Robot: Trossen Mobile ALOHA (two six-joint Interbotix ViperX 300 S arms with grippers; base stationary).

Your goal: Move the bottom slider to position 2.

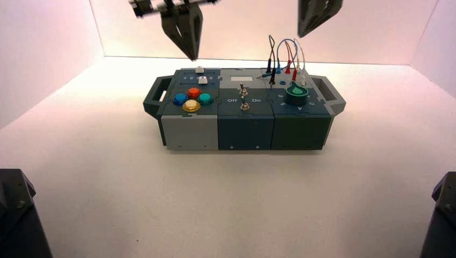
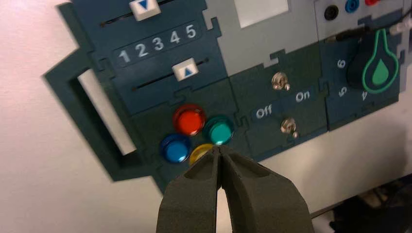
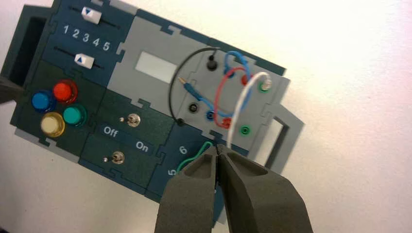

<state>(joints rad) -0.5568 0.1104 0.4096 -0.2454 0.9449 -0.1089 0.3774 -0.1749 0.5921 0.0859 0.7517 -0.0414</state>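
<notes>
Numerals 1 2 3 4 5 [image 2: 158, 43] mark the slider panel; "Off" [image 2: 264, 112] and "On" [image 2: 302, 96] flank the toggles; seemingly 6, 5 by the knob.

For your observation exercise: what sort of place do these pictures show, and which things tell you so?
Probably a robot test enclosure: plain white walls around a bare white floor, one control box of buttons and switches, and the left pincer and right pincer hanging above it.

the bottom slider [image 2: 185, 71] sits on the box [image 1: 243, 115], between the numerals [image 2: 158, 43] behind and the push-buttons [image 2: 195, 133] before.
</notes>
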